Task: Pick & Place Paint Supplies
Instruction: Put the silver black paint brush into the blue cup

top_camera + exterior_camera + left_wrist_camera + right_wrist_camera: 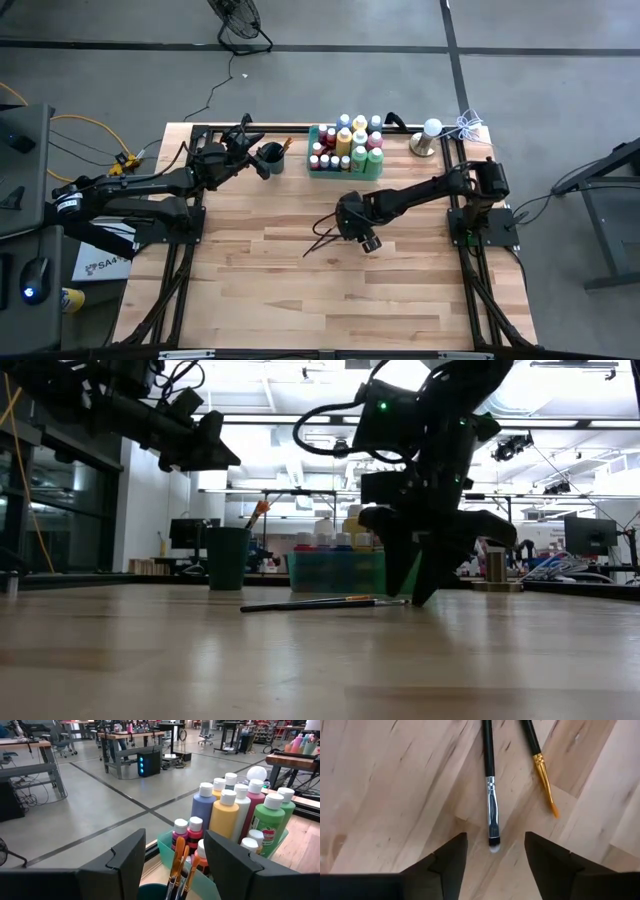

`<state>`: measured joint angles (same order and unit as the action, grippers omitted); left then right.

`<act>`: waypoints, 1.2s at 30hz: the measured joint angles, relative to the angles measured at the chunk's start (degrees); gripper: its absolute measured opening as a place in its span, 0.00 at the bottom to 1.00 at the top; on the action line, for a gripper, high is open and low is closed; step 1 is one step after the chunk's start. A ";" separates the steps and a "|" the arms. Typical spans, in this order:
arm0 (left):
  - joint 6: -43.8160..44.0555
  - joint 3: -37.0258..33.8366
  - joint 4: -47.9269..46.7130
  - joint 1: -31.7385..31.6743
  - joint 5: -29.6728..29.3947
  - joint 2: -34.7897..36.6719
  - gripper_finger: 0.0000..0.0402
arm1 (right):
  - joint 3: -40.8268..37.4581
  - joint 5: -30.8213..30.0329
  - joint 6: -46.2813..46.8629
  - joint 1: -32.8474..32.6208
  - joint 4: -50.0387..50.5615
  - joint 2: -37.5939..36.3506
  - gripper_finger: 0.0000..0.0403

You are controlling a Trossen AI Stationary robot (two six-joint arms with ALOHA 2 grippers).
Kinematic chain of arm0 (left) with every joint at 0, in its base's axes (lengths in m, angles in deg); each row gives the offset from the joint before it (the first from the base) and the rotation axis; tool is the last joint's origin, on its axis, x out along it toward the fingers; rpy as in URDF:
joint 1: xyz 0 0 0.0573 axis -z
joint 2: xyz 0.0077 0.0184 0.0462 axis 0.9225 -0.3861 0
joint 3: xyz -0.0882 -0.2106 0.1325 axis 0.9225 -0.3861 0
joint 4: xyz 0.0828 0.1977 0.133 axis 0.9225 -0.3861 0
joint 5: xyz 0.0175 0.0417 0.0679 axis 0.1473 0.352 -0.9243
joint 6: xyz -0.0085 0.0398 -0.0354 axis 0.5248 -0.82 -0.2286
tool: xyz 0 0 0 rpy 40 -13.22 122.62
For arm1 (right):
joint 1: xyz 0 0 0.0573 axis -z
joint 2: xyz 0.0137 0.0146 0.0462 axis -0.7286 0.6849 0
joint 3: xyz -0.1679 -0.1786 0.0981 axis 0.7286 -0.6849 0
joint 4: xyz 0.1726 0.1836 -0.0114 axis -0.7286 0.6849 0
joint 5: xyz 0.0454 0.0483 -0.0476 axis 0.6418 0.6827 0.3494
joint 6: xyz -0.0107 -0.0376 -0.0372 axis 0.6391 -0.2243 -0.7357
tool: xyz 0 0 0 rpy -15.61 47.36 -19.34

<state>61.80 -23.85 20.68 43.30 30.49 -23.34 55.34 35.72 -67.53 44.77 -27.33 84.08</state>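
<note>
Right pincer (495, 857) open over paintbrush (491, 795)

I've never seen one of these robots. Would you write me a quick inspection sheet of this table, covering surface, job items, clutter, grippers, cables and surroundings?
Surface: wooden table, bare in front.
Job's things: paint bottles upright in a green tray; brushes standing in a dark cup; two brushes lying flat on the wood.
Clutter: a white-topped metal object near the tray.
Grippers: left gripper open above the cup; right gripper open low over the silver-banded brush's tip, holding nothing.
Cables: yellow cable on the floor to the left; white wires at the table's corner.
Surroundings: concrete floor, a fan, workshop benches behind.
</note>
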 joint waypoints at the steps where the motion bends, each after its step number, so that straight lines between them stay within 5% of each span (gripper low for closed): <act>1: -0.02 0.00 -0.10 0.00 0.00 0.00 0.49 | 0.06 0.30 -0.01 0.02 0.31 0.05 0.48; 18: 0.00 0.00 -1.03 -0.02 0.00 0.00 0.49 | -0.01 4.52 0.33 0.62 3.05 1.39 0.19; 36: 0.00 0.00 -1.25 0.00 0.00 0.00 0.49 | -0.05 3.38 0.79 0.04 5.61 1.51 0.01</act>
<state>61.80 -23.85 19.44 43.30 30.49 -23.34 55.28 39.10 -66.73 44.82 -21.72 85.59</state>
